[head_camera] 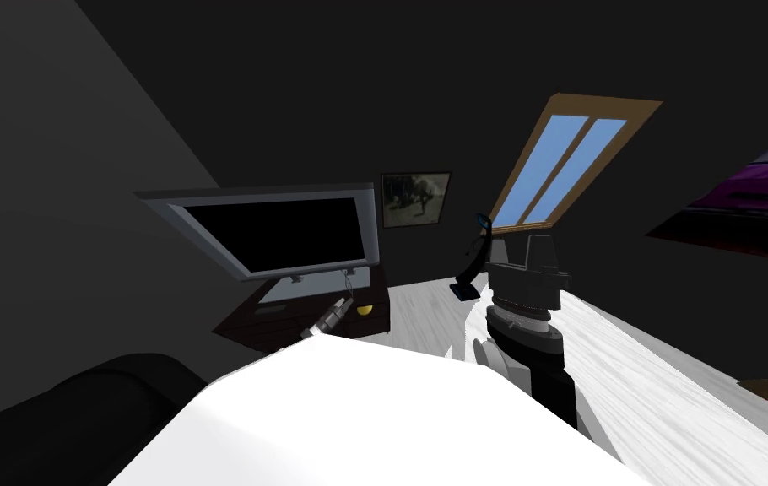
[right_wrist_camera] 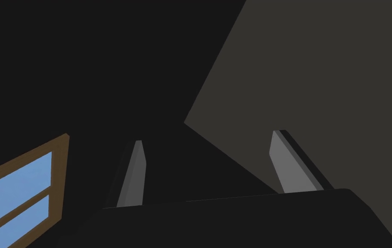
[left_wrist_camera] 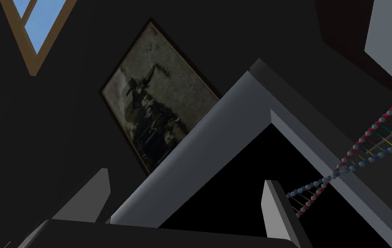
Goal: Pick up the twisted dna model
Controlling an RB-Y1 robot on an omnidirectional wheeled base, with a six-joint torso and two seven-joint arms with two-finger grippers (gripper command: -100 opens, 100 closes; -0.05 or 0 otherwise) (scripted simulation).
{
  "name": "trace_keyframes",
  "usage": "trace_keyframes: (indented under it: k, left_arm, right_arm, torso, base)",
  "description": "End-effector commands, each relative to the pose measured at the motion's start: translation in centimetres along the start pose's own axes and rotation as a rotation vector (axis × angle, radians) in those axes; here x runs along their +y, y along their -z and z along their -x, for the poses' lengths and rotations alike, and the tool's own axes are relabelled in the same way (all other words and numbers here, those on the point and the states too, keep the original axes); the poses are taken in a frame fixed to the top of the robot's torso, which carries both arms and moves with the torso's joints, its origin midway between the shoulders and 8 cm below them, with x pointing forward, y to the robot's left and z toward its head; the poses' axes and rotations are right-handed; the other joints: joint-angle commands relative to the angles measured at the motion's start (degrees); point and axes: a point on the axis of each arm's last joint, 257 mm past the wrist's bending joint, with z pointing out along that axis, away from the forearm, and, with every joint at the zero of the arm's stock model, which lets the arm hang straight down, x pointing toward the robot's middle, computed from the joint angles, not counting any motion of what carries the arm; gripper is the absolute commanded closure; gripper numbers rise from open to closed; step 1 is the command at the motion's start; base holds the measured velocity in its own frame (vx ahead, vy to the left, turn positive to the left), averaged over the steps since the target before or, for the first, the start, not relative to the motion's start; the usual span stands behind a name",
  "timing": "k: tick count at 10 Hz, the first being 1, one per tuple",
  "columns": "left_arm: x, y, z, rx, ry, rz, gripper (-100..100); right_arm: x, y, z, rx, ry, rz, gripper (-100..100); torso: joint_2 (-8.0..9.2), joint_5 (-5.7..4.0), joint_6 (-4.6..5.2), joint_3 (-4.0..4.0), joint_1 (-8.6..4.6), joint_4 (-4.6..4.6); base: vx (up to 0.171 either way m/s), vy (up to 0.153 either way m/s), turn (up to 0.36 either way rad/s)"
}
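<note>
Left gripper point(left_wrist_camera: 186, 176): thin grey blade fingers spread apart, nothing held. The DNA model point(left_wrist_camera: 363, 146), a twisted ladder of red, blue and grey beads with coloured rungs, ends just outside one finger point(left_wrist_camera: 275, 209). In the head view, a grey-framed television point(head_camera: 273, 232) stands at 12 o'clock of this gripper, on a dark cabinet point(head_camera: 376, 295). Right gripper point(right_wrist_camera: 208, 137), raised at 2 o'clock: fingers apart, empty.

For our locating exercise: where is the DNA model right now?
In the left wrist view, the DNA model slants across the television frame, beside the open left claw.
</note>
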Motion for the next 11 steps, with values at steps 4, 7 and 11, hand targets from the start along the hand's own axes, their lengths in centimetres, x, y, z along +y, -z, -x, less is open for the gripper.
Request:
trace_keyframes:
  k: [4,7,11]
  left_arm:
    - [5.6,2.4,-2.7,0.19,-0.203,0.076,-100]
    - [9.2,3.7,-3.0,0.296,-0.347,0.11,-100]
    - [13.4,4.9,-2.2,0.411,-0.531,0.147,-100]
  right_arm:
    - [0.0,0.0,0.0,0.0,0.0,0.0,0]
    - [0.0,0.0,0.0,0.0,0.0,0.0,0]
    - [0.0,0.0,0.0,0.0,0.0,0.0,0]
  torso:
    - [-0.04,0.02,-0.02,-0.02,0.12,-0.01]
    - [-0.11,0.02,0.0,-0.06,0.1,-0.02]
    - [-0.15,0.02,-0.02,-0.09,0.1,-0.03]
  base:
    - [0.012,0.046,-0.185]
    - [0.023,0.051,-0.207]
    - [0.027,0.054,-0.196]
